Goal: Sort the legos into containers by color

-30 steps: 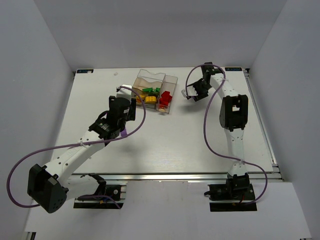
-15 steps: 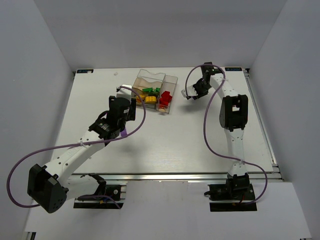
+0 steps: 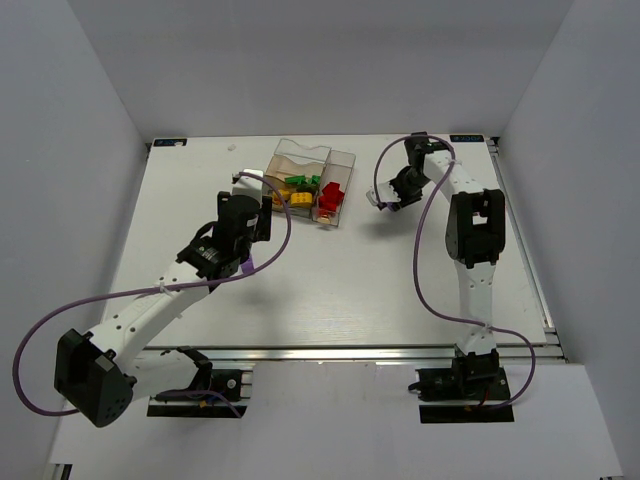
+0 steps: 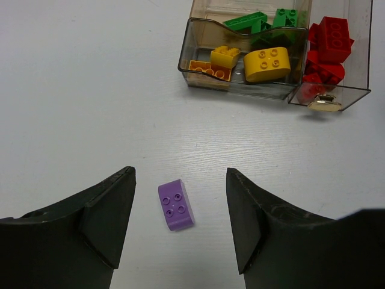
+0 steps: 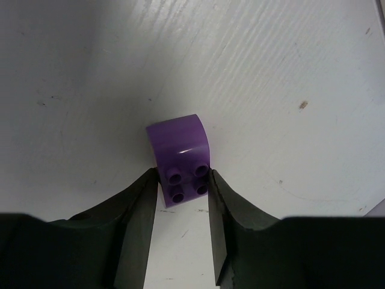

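Right gripper (image 5: 182,180) pinches a purple brick (image 5: 178,141), studs seemingly camera-facing; left gripper (image 4: 180,174), spread, is high above a loose brick (image 4: 175,205) lying lengthwise, 4 studs up.

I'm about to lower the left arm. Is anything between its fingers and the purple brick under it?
Nothing visible. The purple brick lies alone on the table, well below the open left fingers, touching neither.

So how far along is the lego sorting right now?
Mostly done: red bricks, yellow bricks and green bricks already sit in separate sections of the box. In hand: the right gripper is shut on one purple brick. Left: a second purple brick lies on the table well below the open left gripper; neither is boxed yet.
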Robot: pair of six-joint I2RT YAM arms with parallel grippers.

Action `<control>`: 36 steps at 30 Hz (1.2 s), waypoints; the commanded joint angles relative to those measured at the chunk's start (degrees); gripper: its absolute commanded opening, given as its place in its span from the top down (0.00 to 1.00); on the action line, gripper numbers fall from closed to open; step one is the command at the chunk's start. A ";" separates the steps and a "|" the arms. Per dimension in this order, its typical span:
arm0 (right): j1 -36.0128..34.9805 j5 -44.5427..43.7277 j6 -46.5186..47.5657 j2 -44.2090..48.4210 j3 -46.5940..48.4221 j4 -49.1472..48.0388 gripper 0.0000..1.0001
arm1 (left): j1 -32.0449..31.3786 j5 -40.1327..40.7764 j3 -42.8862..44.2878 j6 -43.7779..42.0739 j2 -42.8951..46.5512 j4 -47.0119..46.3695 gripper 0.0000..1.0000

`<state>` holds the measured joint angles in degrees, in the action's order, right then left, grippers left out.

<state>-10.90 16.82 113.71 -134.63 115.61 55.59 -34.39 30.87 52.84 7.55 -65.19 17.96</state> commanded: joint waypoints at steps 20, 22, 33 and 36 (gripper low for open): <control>-0.09 -0.56 -0.68 -0.63 -2.77 1.53 0.52 | -0.15 0.42 -0.63 0.45 1.99 -0.11 0.28; -0.18 -0.82 -1.21 -1.42 -0.67 2.67 0.60 | -0.15 0.50 -0.63 0.45 1.99 -0.11 0.28; -3.42 10.95 -37.12 10.51 -6.53 -16.28 0.95 | -0.15 0.24 -0.55 0.44 1.56 -0.20 0.28; -6.94 11.39 -54.12 15.35 -11.44 -27.85 0.94 | -0.15 0.50 -0.37 0.80 0.94 0.24 0.28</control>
<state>-13.76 23.09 81.28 -126.69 106.19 42.02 -34.39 30.89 52.84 7.62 -65.04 18.00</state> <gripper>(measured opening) 0.429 0.718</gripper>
